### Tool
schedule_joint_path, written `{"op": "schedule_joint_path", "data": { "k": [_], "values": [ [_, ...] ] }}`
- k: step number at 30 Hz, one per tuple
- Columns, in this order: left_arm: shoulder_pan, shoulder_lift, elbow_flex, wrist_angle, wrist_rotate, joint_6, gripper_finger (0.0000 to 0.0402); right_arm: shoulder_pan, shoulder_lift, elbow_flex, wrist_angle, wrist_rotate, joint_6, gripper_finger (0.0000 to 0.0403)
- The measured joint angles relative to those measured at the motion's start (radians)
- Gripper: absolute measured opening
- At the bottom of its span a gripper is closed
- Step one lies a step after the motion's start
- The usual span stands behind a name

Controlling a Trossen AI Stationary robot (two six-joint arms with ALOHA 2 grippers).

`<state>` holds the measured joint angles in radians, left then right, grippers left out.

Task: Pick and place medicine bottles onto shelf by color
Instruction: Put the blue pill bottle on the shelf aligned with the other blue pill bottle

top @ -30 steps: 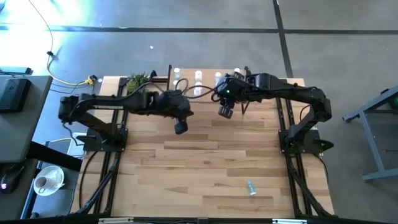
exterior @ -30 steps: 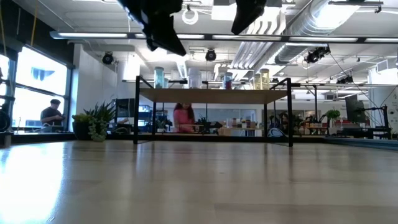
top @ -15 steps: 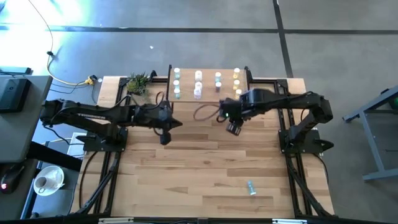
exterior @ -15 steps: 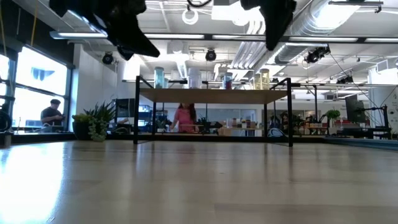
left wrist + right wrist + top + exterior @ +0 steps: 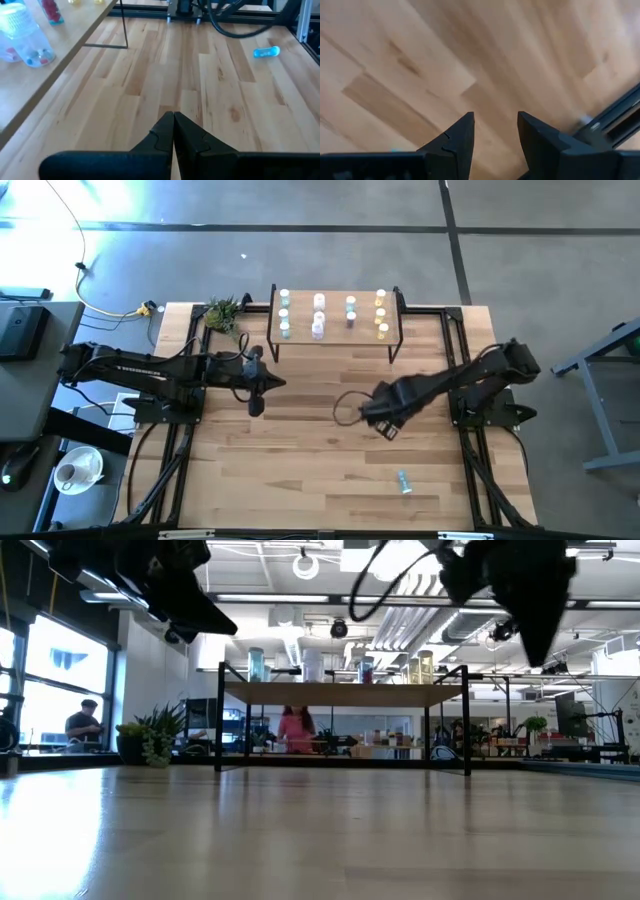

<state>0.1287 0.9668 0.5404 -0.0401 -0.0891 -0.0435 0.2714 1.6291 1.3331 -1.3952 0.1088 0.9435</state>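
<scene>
With 1 blue bottle (image 5: 403,481) lying alone on the surface near its front edge, the empty, part-open right tool (image 5: 385,426) should descend squarely over it, while the shut left tool (image 5: 255,405) waits near the shelf (image 5: 336,332).

An open-plan lab or office workspace is being shown: exposed ceiling ducts (image 5: 470,585) and strip lights are being seen overhead, desks and potted plants (image 5: 150,735) behind the slatted wooden tabletop (image 5: 320,830), and a person (image 5: 84,723) is sitting by large windows (image 5: 65,670).
</scene>
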Motion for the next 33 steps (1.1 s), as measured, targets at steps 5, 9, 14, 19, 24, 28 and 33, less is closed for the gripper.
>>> {"op": "schedule_joint_path", "data": {
  "k": [5,9,14,19,24,28,33],
  "values": [
    [0.000,0.000,0.000,0.019,0.000,0.020,0.0000,0.107,0.000,-0.055,0.071,-0.037,0.218,0.0142],
    [0.000,0.000,0.000,0.021,0.000,0.036,0.0000,0.190,0.000,-0.073,0.144,-0.039,0.401,0.0142],
    [0.000,0.000,0.000,0.019,0.000,0.071,0.0000,0.265,0.000,-0.073,0.198,-0.039,0.609,0.0142],
    [0.000,0.000,0.000,0.017,0.000,0.118,0.0005,0.318,0.000,-0.073,0.224,-0.039,0.729,0.0142],
    [0.000,0.001,0.000,0.016,0.000,0.145,0.0028,0.362,0.005,-0.073,0.265,-0.059,0.809,0.0144],
    [0.001,0.001,0.000,0.014,0.000,0.148,0.0057,0.396,0.030,-0.073,0.319,-0.059,0.838,0.0157],
    [0.002,0.001,0.000,0.015,-0.002,0.152,0.0088,0.421,0.088,-0.073,0.332,-0.061,0.840,0.0177]
  ]
}}
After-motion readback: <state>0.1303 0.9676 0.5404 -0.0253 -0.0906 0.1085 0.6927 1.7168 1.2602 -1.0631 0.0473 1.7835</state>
